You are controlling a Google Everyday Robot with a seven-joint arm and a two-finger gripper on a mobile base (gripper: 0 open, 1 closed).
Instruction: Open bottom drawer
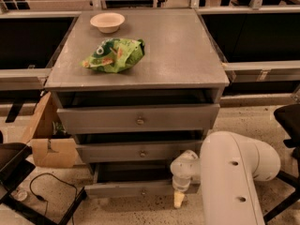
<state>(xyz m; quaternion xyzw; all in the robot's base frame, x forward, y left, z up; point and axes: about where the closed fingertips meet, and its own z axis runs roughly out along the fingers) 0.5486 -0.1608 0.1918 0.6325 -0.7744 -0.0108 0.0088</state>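
Camera view looks down from the front on a grey three-drawer cabinet (154,46); its flat top carries a pale bowl (108,21) near the rear left corner and a green snack bag (114,54) lying just in front of that bowl, the two apart. Top drawer (112,119) and middle drawer (112,152) each show a small round centre knob; both fronts sit under dark gaps. Bottom drawer (122,190) is the lowest tier, close to the speckled floor (140,214); its slim front stands forward of the middle drawer's front, with a dark strip of its tray visible behind it (partly out, by how much cannot be judged); its knob (143,191) is faint but discernible at centre. White arm (234,177) fills the lower right of the frame, bulky and rounded; its wrist turns left towards the cabinet. Gripper (179,199) points downward at the right end of the bottom drawer's front, a cream tip hanging just at or below the front's lower edge; whether it is spread or pressed together cannot be told, nor whether it touches the drawer; it is well right of the knob. Cardboard box (49,142) stands on the floor left of the cabinet; a black cable (47,186) loops in front of it.
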